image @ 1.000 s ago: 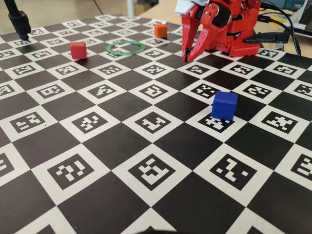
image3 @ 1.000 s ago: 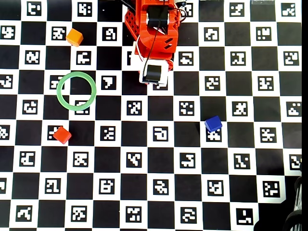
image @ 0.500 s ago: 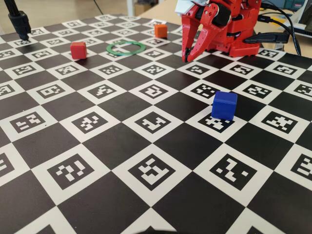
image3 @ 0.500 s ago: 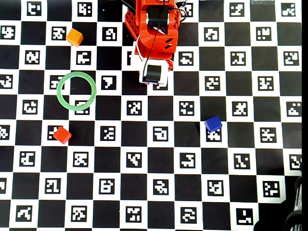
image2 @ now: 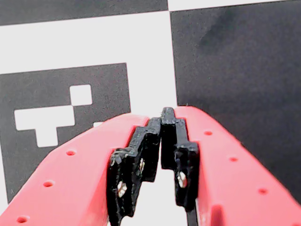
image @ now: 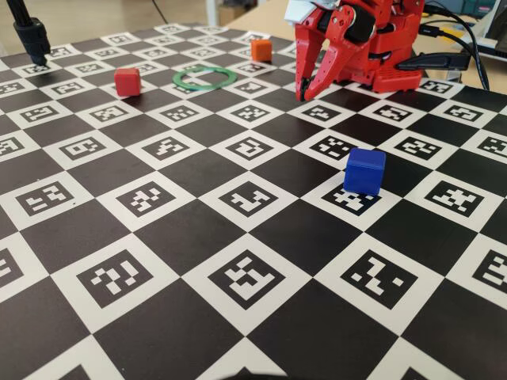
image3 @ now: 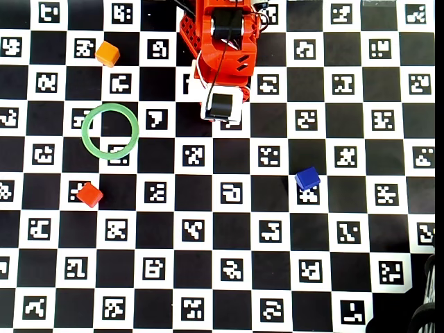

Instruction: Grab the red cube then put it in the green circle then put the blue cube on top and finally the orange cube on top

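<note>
On the checkerboard-patterned desk (image3: 208, 291), nothing is seen to have changed across the last second: the red arm is still folded near its base at the top of the overhead view, and no cube has been shifted. The jaws of the red two-finger gripper (image2: 162, 117) are pressed together with nothing between them, their black tips meeting just above a marker square in the wrist view. The small matte red cube (image3: 89, 195) is found below the thin flat green ring (image3: 109, 131) in the overhead view, near it but outside. The small deep-blue cube (image3: 307, 178) is set well apart to the right, and the small orange cube (image3: 107, 53) lies above the ring. The task is judged not yet begun; the red cube remains to be approached first.
</note>
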Controlling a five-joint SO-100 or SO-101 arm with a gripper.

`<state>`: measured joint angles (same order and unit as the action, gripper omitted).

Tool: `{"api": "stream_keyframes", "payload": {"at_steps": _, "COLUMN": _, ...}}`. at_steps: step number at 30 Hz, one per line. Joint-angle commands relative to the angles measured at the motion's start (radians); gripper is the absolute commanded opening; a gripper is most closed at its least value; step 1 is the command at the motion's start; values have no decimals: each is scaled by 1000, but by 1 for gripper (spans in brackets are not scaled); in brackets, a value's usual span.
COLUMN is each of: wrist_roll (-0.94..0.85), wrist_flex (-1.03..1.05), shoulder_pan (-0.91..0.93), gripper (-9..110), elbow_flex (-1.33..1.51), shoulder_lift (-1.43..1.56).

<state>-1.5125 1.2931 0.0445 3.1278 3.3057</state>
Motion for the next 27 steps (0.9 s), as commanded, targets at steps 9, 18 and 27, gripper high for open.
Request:
{"api": "stream_keyframes", "payload": {"at_steps": 9, "wrist_roll": -5, "wrist_flex": 66, "shoulder_pan": -6, "gripper": -6, "elbow_flex": 52, "shoulder_lift": 52}}
{"api": "stream_keyframes", "payload": {"at_steps": 18, "wrist_roll": -6, "wrist_flex": 66, "shoulder_pan": -14, "gripper": -6, "elbow_flex": 52, "shoulder_lift": 52}}
{"api": "stream_keyframes", "payload": {"at_steps": 27, "wrist_roll": -34, "wrist_flex": 61, "shoulder_pan": -29, "gripper": -6, "elbow_flex": 52, "shoulder_lift": 54}}
